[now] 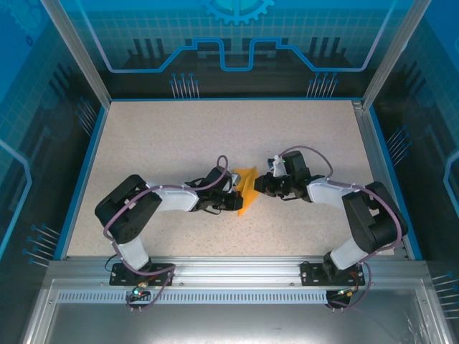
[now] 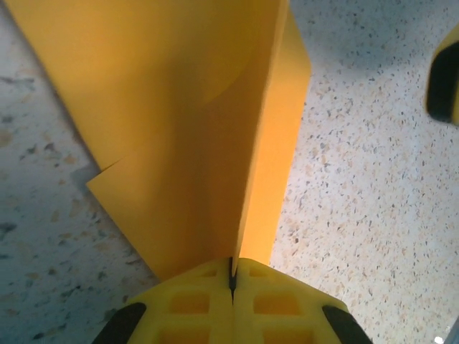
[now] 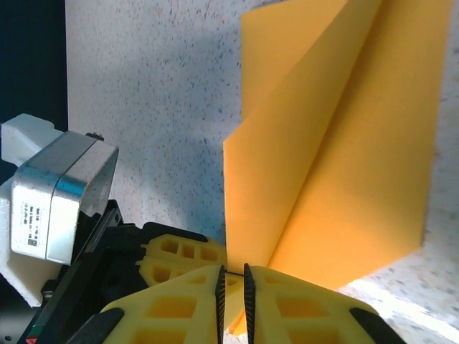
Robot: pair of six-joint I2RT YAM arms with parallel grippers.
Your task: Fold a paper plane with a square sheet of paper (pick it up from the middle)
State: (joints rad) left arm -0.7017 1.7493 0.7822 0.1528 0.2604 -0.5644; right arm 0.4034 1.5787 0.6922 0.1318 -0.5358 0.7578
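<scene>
Speckled desk (image 1: pixel 158 136) within blue walls. Left end effector (image 2: pixel 232 269), frame centre, clamped on the folded orange-yellow sheet of paper (image 1: pixel 246 188). Right end effector (image 3: pixel 233 276), opposite, jaws narrowly parted at the sheet's edge; grip not discernible. The sheet stands between both.

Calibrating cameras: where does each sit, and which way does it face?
Top external: overhead behind the robot, looking down at the table; left arm and right arm show.
Left wrist: on the left arm, looking along the left end effector, clamped on the folded paper.
Right wrist: on the right arm, looking along the right end effector, jaws a slit apart.
All three share the folded paper.
</scene>
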